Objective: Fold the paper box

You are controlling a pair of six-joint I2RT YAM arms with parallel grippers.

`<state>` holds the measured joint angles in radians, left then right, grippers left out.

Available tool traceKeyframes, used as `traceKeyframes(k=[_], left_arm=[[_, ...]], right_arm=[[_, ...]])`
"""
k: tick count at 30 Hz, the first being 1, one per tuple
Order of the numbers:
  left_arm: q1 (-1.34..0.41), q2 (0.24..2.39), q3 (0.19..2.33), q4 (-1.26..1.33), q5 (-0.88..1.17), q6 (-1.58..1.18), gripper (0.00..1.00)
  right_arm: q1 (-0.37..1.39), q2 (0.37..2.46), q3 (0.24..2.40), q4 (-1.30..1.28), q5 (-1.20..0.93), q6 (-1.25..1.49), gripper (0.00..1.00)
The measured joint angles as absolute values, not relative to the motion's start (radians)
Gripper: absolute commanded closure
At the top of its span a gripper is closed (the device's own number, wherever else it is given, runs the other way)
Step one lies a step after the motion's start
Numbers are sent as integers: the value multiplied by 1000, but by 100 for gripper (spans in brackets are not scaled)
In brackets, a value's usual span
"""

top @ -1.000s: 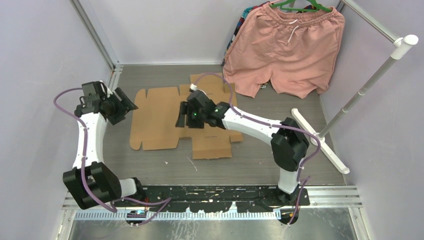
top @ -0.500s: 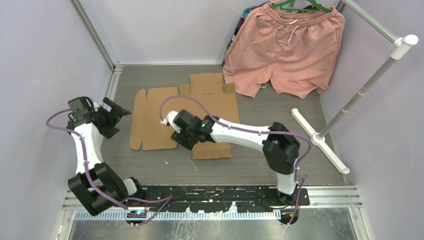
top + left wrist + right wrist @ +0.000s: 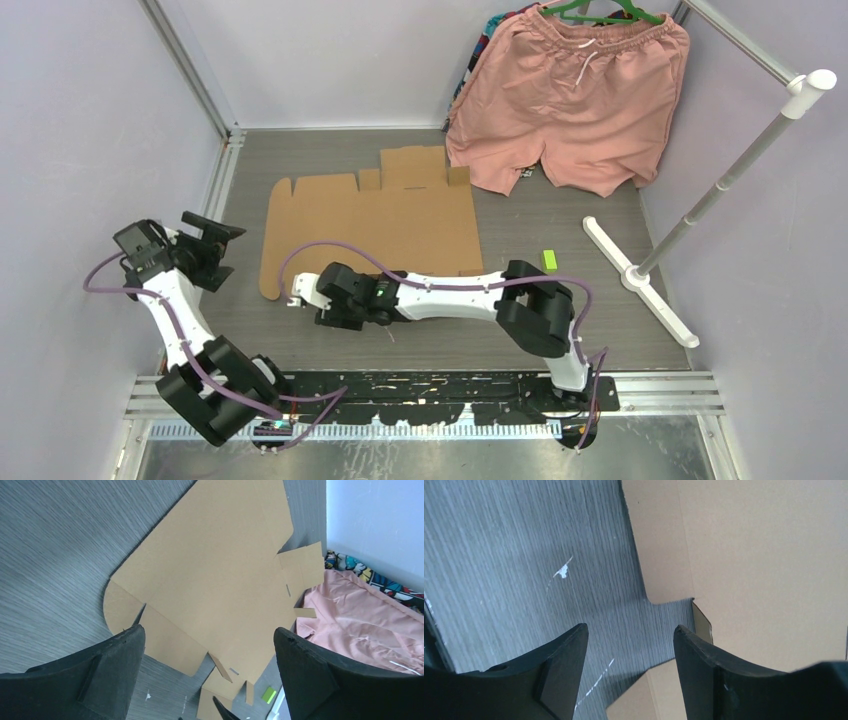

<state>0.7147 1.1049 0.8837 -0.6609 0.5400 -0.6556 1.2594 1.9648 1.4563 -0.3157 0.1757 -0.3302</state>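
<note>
The paper box [image 3: 370, 225] lies flat, unfolded, left of centre on the worktop [image 3: 560, 330]; my right gripper [image 3: 629, 630] hangs part-open, empty, at its near-left notch; my left gripper [image 3: 208, 631] gapes wide off its left edge; I'd slide one finger under that flap, hinging along the crease

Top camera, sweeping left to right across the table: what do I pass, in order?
left gripper → paper box → small green block → white rack base
</note>
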Motion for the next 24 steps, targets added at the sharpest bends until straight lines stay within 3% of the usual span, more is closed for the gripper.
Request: traceKeyframes(k=[15,24], left_arm=[[755,1125,876,-620,614,-704,0],[757,1152,876,-594,633,-715,0]], right_arm=[[1259,2157,1538,-193,250,-443,31],[1259,2235,1588,-78,343,-512,45]])
